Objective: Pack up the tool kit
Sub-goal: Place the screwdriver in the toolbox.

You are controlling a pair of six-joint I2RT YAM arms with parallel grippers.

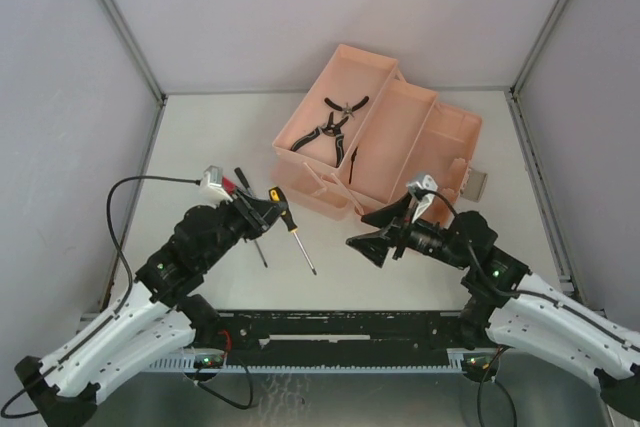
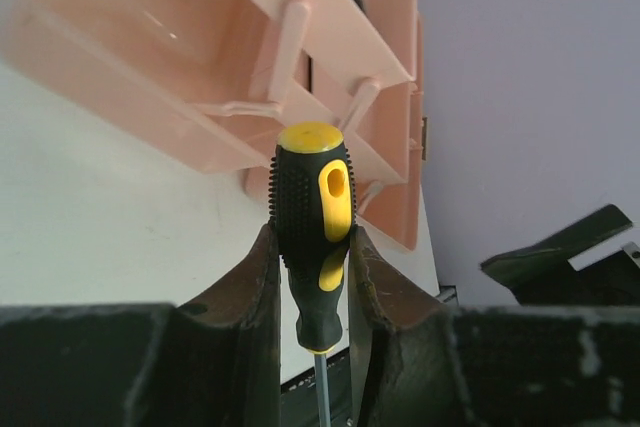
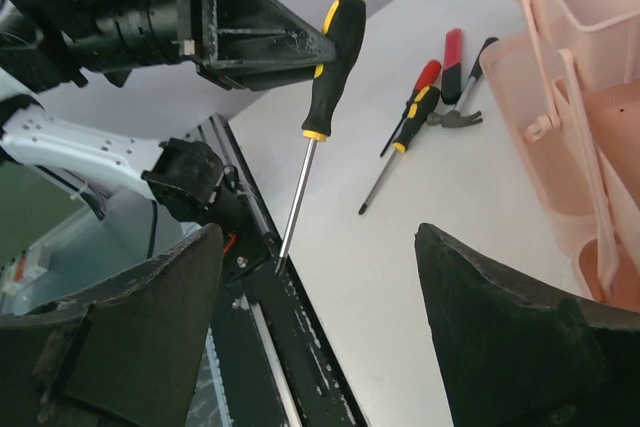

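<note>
The salmon-pink toolbox (image 1: 455,147) stands open at the back right, with black-handled pliers (image 1: 328,125) lying in its left tray. My left gripper (image 1: 268,209) is shut on the handle of a yellow-black screwdriver (image 2: 312,197), held above the table with its shaft slanting down toward the near rail (image 3: 300,187). My right gripper (image 1: 360,230) hovers open and empty in front of the toolbox, facing the left arm; its fingertips (image 3: 440,257) stand wide apart. A red screwdriver (image 3: 427,75), a smaller yellow-black one (image 3: 405,132) and a small hammer (image 3: 458,119) lie on the table behind the left gripper.
A black rail (image 1: 340,325) runs along the table's near edge between the arm bases. Grey walls enclose the table on three sides. A thin black tool (image 1: 353,162) rests in the toolbox's middle section. A black cable (image 1: 150,182) loops over the left arm.
</note>
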